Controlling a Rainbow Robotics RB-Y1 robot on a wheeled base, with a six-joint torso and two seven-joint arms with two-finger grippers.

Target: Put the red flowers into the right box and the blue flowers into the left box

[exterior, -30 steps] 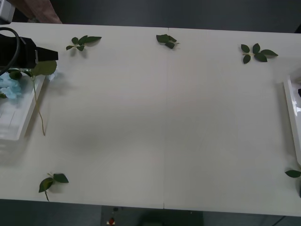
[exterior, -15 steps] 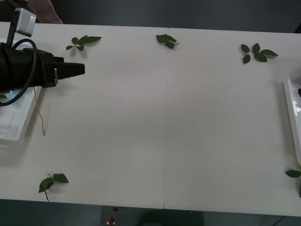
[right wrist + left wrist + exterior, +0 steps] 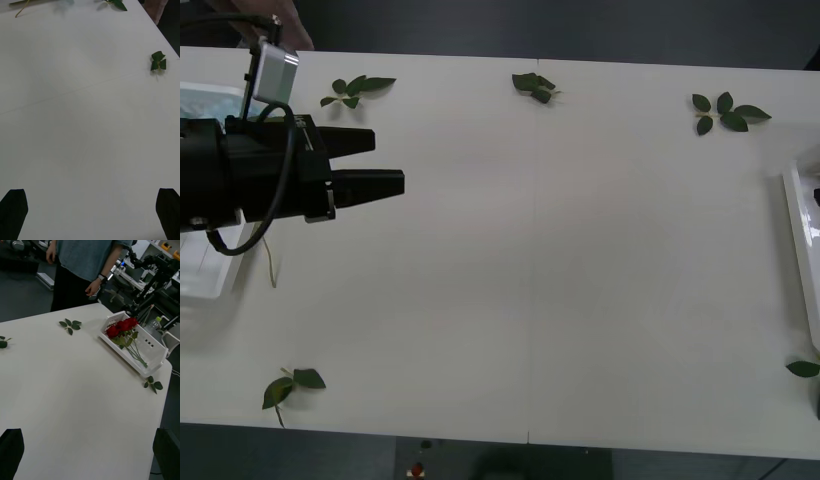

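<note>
My left gripper [image 3: 375,162] is open and holds nothing. It hovers over the table just right of the left box [image 3: 202,282], which its arm largely covers. Of the blue flowers, a thin stem [image 3: 271,268] hangs over that box's rim; the arm hides the blooms. In the left wrist view the red flowers [image 3: 122,327] lie bunched in the right box [image 3: 155,352], far from the left gripper [image 3: 90,455]. The right box's rim [image 3: 795,225] is at the front view's right edge. My right gripper [image 3: 90,213] is open above bare table.
Leaf-only sprigs lie around the table: three along the far edge [image 3: 358,88], [image 3: 533,87], [image 3: 727,110], one near the front left [image 3: 290,385] and one at the front right [image 3: 802,368]. The right wrist view shows two of these sprigs.
The left arm has come away from the left box, rising and moving right over the table. Its fingers now stand apart. The blue flower seen in the box earlier is now behind the arm.
</note>
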